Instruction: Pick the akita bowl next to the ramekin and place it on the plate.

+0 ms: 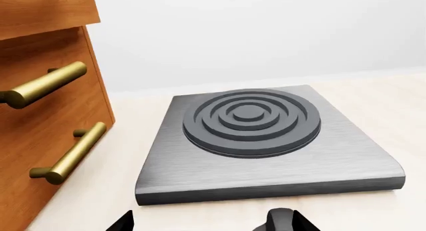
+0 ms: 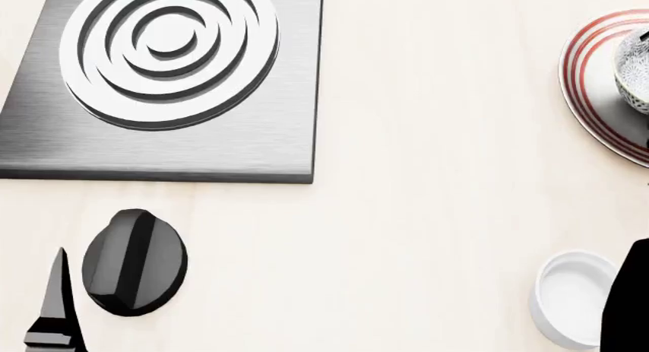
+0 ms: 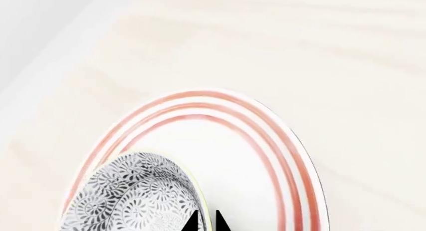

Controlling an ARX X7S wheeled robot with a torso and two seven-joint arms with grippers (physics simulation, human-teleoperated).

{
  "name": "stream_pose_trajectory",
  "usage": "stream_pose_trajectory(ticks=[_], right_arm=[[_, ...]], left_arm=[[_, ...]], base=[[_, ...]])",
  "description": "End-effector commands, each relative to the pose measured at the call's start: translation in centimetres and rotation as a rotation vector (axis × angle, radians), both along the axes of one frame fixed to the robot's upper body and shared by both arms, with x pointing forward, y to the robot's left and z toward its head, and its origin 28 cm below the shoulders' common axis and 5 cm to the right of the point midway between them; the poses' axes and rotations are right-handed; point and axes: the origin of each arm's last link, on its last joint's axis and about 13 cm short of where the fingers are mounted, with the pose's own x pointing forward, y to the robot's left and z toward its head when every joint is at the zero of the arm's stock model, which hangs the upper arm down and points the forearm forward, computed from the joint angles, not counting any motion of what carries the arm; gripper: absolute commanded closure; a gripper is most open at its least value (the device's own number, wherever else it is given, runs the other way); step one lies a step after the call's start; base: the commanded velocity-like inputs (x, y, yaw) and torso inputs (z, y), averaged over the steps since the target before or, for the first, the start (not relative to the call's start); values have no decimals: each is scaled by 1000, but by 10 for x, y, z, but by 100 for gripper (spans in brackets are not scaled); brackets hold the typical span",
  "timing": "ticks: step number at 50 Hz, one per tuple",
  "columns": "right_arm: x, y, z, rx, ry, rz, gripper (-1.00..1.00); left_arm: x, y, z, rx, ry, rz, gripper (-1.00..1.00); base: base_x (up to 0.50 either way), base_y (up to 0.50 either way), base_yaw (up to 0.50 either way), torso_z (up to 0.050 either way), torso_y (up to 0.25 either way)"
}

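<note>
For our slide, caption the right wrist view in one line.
Patterned bowl over the red-ringed plate, claw at its rim.

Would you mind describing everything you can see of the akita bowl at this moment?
The akita bowl is a small, deep, round bowl covered in a fine grey-and-white floral pattern, with a glazed ceramic look. It sits over the plate, near its red-ringed rim, tilted rather than level. The right gripper has its dark fingertips closed on the bowl's rim. In the head view only a slice of the bowl shows at the frame's right edge, so its foot and whether it rests fully on the plate cannot be seen.
</note>
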Motion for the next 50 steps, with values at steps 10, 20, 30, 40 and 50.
stream_pose_trajectory(ticks=[10,20,30,40,50], right_arm=[[-1,-1,-1,4,1,1,-100],[0,0,-2,9,-1,8,-100],[1,3,9,-90,-4,33,-100],[6,13,36,-362,-3,31,-100],[9,21,45,-548,-21,43,-100]], left_arm=[[0,0,-2,-1,4,2,-100],[0,1,-2,-1,3,3,-100],[0,0,-3,-1,7,3,-100],[-1,1,-5,-1,11,5,-100],[-1,1,-5,-4,10,5,-100]], base=[[0,0,0,0,0],[0,0,0,0,0],[0,0,0,0,0],[0,0,0,0,0],[0,0,0,0,0]])
